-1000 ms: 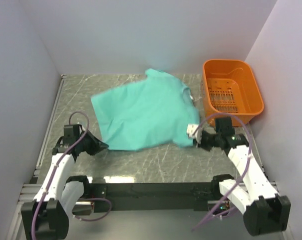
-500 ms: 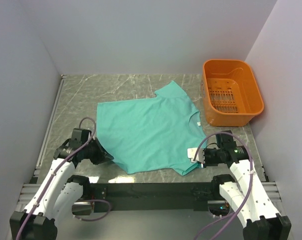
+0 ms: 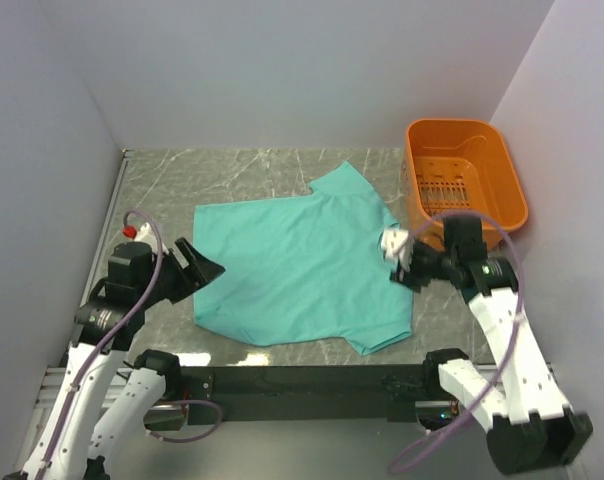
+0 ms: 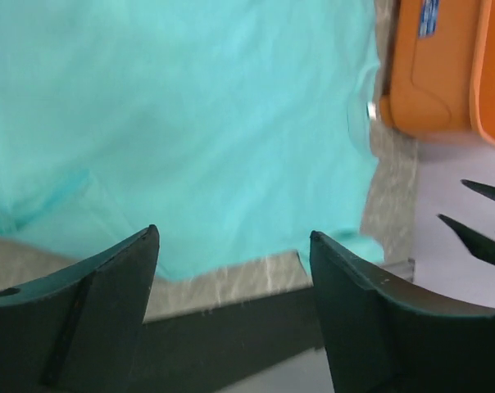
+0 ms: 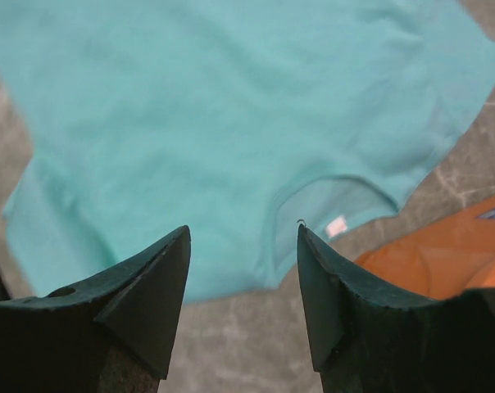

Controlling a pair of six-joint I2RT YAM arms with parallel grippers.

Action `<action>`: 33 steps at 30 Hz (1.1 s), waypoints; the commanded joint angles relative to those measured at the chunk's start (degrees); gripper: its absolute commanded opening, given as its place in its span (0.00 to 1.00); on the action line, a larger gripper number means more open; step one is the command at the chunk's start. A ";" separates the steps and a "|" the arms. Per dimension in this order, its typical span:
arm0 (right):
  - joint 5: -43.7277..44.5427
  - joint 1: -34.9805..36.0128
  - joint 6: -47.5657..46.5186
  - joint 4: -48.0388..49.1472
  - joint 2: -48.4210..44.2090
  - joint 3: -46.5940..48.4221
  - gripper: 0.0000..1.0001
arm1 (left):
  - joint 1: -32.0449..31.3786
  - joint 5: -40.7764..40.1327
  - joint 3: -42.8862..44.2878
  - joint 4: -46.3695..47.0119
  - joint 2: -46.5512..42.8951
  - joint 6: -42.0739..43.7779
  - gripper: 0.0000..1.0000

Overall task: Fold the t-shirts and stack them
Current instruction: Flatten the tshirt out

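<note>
The teal t-shirt point(image 3: 297, 270) lies spread flat on the marble table, neck toward the right, hem toward the left. My left gripper point(image 3: 207, 268) hovers open over the shirt's left edge, nothing between its fingers. In the left wrist view the t-shirt point(image 4: 190, 123) fills the area beyond the open left gripper point(image 4: 233, 233). My right gripper point(image 3: 402, 268) stands open at the shirt's right edge near the collar. The right wrist view shows the t-shirt point(image 5: 231, 106), its white neck label point(image 5: 338, 226) and the empty right gripper point(image 5: 243, 231).
An orange plastic basket point(image 3: 462, 238) stands at the back right, just beyond the right arm, and shows too as the basket point(image 4: 444, 65) and the basket point(image 5: 444, 254). White walls close in three sides. The black frame rail point(image 3: 302, 380) runs along the near edge.
Both grippers drew the shirt toward the near edge, then opened and let it go. They have lifted off the cloth, which now lies flat.
</note>
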 commanded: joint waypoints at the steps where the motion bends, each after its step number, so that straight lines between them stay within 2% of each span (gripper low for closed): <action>1: -3.38 0.26 22.61 17.34 10.01 6.07 0.61 | -0.06 -6.39 -1.05 10.05 4.39 2.97 0.82; 2: -2.67 0.53 26.44 19.49 12.64 9.56 0.60 | 0.03 -7.79 -1.41 16.52 5.89 3.85 0.83; 3: -1.45 1.05 30.04 21.25 18.24 11.86 0.59 | 0.12 -9.81 -1.58 19.28 9.47 4.73 0.83; 4: 0.56 2.54 37.74 24.14 21.34 14.23 0.56 | 0.90 -10.87 -1.32 22.53 11.77 5.26 0.85; 5: 4.15 3.25 40.07 24.08 24.59 20.09 0.56 | 1.78 -11.41 -0.71 25.17 14.05 5.87 0.85; 7: 7.24 5.00 47.16 24.77 33.73 26.18 0.51 | 6.17 -9.32 1.40 32.21 21.00 7.45 0.85; 9: 15.06 6.32 53.07 22.78 43.28 36.10 0.50 | 11.60 -6.59 3.59 37.12 27.65 8.07 0.85; 10: 16.48 6.33 54.24 22.76 46.82 40.06 0.50 | 12.59 -6.49 4.38 38.11 29.70 8.42 0.85; 11: 17.01 6.42 55.12 20.24 50.25 47.84 0.50 | 14.69 -5.79 5.00 39.16 31.63 8.51 0.85; 12: 19.02 6.33 56.26 19.60 56.38 51.22 0.50 | 17.67 -4.74 5.96 40.31 35.83 7.90 0.85; 15: 21.32 6.59 58.55 16.79 67.02 64.06 0.50 | 21.11 -0.26 7.38 45.84 43.15 6.49 0.82; 19: 24.40 6.86 59.61 15.47 77.16 78.11 0.54 | 21.83 1.33 11.41 46.91 51.76 7.72 0.79; 23: 26.68 6.86 60.49 16.43 84.29 84.46 0.58 | 21.74 3.70 16.77 46.73 60.63 9.04 0.75; 26: 28.00 6.77 61.80 18.45 87.37 85.62 0.59 | 21.83 4.23 19.15 46.12 64.42 9.74 0.72; 33: 32.05 6.60 64.62 19.60 94.13 90.36 0.60 | 21.83 5.73 22.41 44.71 69.18 10.10 0.69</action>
